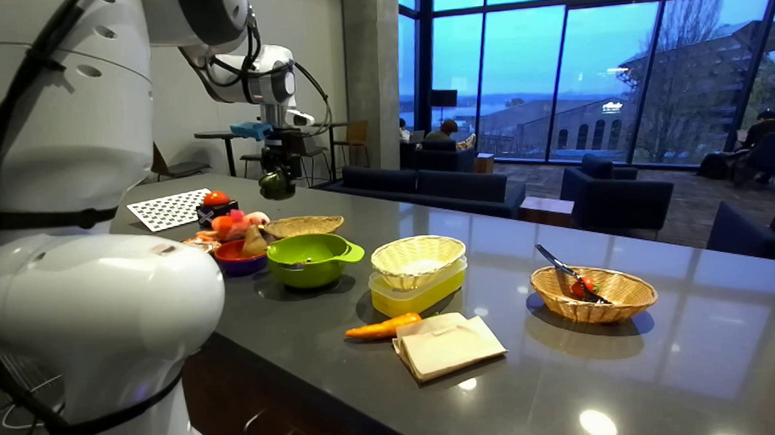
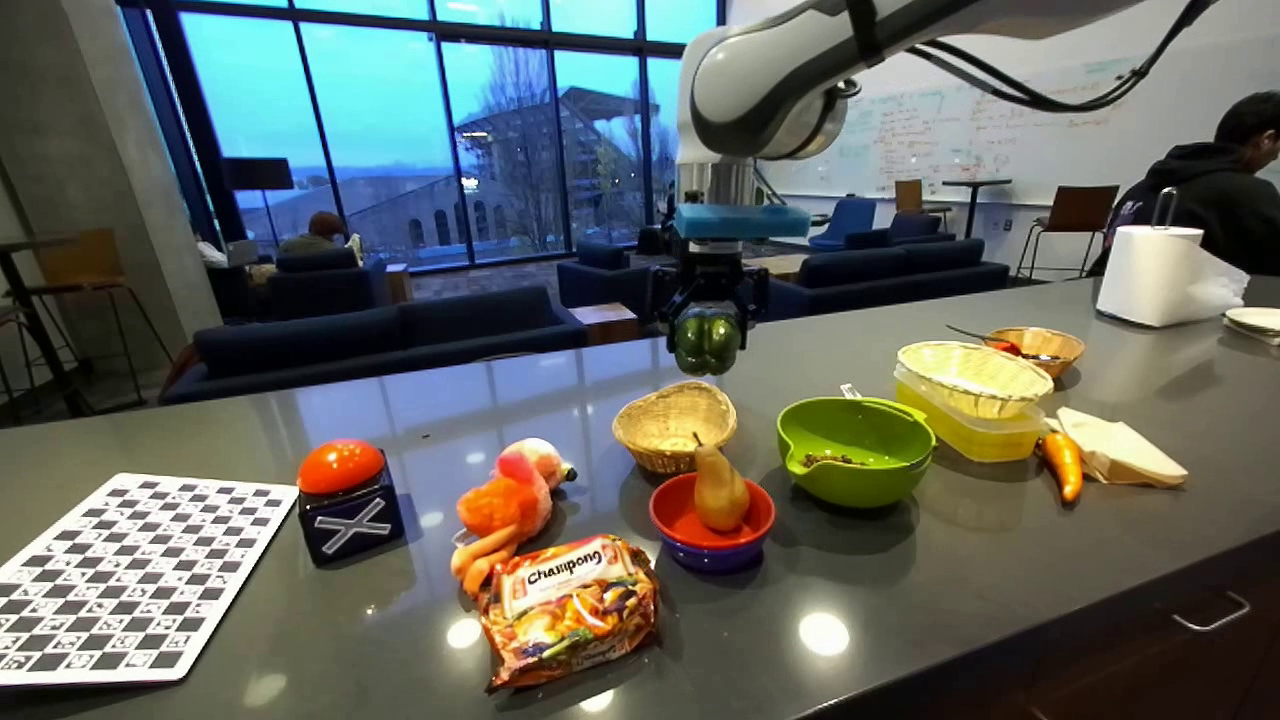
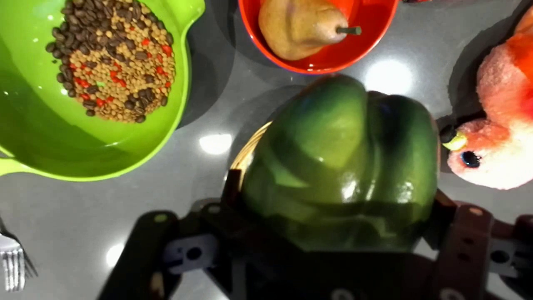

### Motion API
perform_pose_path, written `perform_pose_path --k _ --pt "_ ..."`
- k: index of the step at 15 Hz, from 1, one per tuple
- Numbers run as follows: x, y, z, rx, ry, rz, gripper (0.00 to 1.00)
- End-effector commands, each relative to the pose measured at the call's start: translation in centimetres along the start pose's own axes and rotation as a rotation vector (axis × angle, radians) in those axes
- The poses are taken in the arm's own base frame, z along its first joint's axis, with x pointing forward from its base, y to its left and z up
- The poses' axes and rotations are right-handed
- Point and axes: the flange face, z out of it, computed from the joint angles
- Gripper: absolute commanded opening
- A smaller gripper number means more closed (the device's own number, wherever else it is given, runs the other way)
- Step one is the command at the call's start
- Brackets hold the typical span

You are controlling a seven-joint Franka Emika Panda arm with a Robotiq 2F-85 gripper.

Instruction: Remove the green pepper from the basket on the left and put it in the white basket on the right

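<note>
My gripper (image 3: 339, 193) is shut on the green pepper (image 3: 333, 150), with one finger on each side of it. In both exterior views the pepper (image 1: 278, 185) (image 2: 706, 342) hangs in the gripper (image 1: 278, 165) (image 2: 708, 305) above the counter, apart from everything below. The tan left basket (image 2: 655, 458) stands under and near the pepper and also shows in an exterior view (image 1: 305, 226). In the wrist view the pepper hides most of this basket (image 3: 249, 148). The white basket (image 1: 390, 274) sits on a yellow lidded container, also in an exterior view (image 2: 985, 405).
A green bowl (image 2: 850, 488) of beans stands between the two baskets. Nearby are a red bowl (image 2: 672, 540) with a pear, a flamingo toy (image 2: 505, 505), a noodle packet (image 2: 575, 610) and a red button box (image 2: 350, 525). An orange carrot (image 1: 383, 327), napkins (image 1: 451, 347) and another basket (image 1: 565, 307) lie beyond.
</note>
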Motion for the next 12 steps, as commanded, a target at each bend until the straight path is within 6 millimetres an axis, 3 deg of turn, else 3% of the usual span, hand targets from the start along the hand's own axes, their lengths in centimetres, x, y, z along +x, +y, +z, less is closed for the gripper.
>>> perform_pose_path --k 1,12 --pt "-1.6 3.0 -1.4 0.018 0.018 0.111 0.69" --pt "-1.5 12.7 -1.5 0.197 0.092 0.455 0.69"
